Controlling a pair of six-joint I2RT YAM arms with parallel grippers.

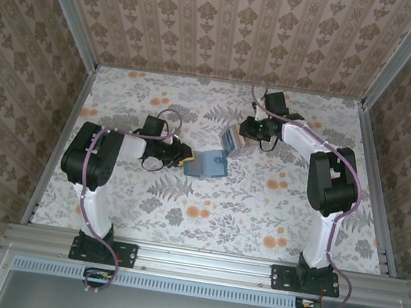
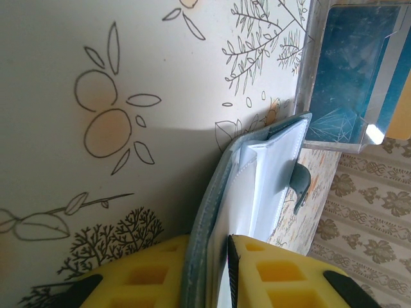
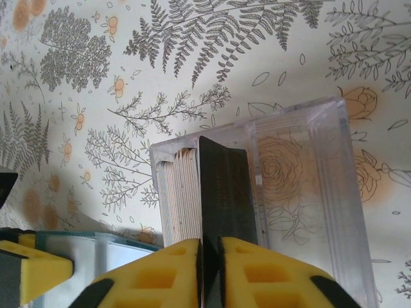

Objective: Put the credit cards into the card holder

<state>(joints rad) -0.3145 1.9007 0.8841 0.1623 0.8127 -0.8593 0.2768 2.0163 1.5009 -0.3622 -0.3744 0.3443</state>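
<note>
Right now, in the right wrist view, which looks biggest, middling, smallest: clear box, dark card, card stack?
1. Clear box.
2. Dark card, in the claw and nearer the camera, so somewhat unsure.
3. Card stack, seen edge-on.

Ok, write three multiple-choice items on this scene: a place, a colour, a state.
1. The card stack sits: A in the clear box; B in a bowl; C on a shelf.
2. The card pinched by the right end effector looks: A white; B dark; C red.
3. The left end effector is: A open; B shut on the clear box; C shut on the card holder.
Answers: A, clear walls surround the stack; B, it reads black; C, it clamps the holder's cover.
</note>
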